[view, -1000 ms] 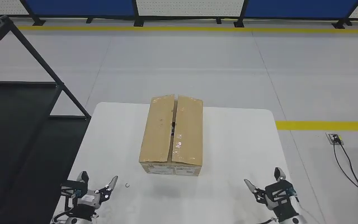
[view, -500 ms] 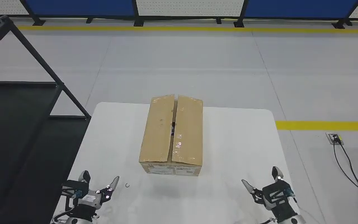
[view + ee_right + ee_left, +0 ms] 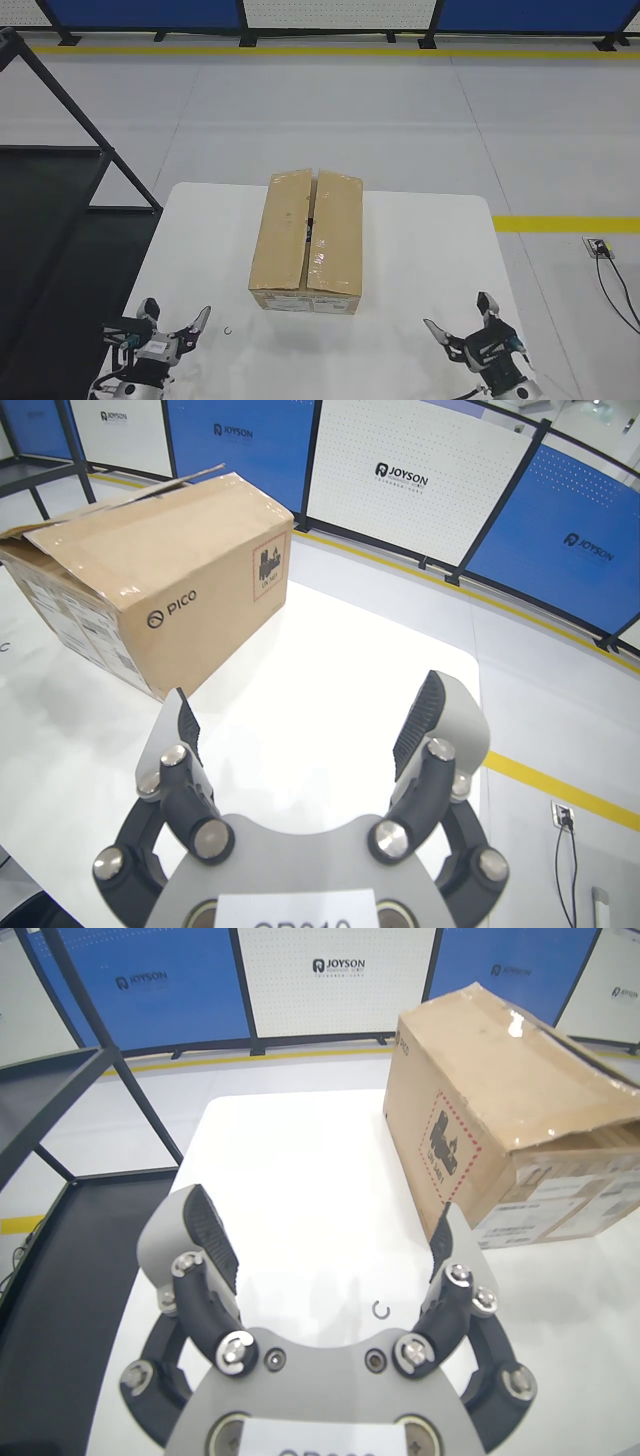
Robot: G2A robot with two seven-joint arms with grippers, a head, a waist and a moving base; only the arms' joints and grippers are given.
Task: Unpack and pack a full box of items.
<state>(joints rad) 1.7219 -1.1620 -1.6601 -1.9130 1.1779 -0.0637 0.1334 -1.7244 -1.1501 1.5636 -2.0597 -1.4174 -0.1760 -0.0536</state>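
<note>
Flanking the cardboard box (image 3: 308,245) with left gripper (image 3: 178,312) at seven o'clock, right gripper (image 3: 457,315) at five: both wide, empty, seemingly poised to unpack.

The right hand (image 3: 456,312) has drifted slightly inward over the table (image 3: 425,250), nearer the box (image 3: 307,243).

We take this for a robot test bay in an industrial hall, not a home. Blue and white pegboard partitions (image 3: 140,12) fence the 12 o'clock side, with yellow floor tape (image 3: 300,50) along their feet and more at 3 o'clock. Smooth grey floor (image 3: 330,120). Black metal rack (image 3: 40,220) at 9 o'clock. Floor socket (image 3: 597,246) near 3 o'clock. One white table (image 3: 420,260).
</note>
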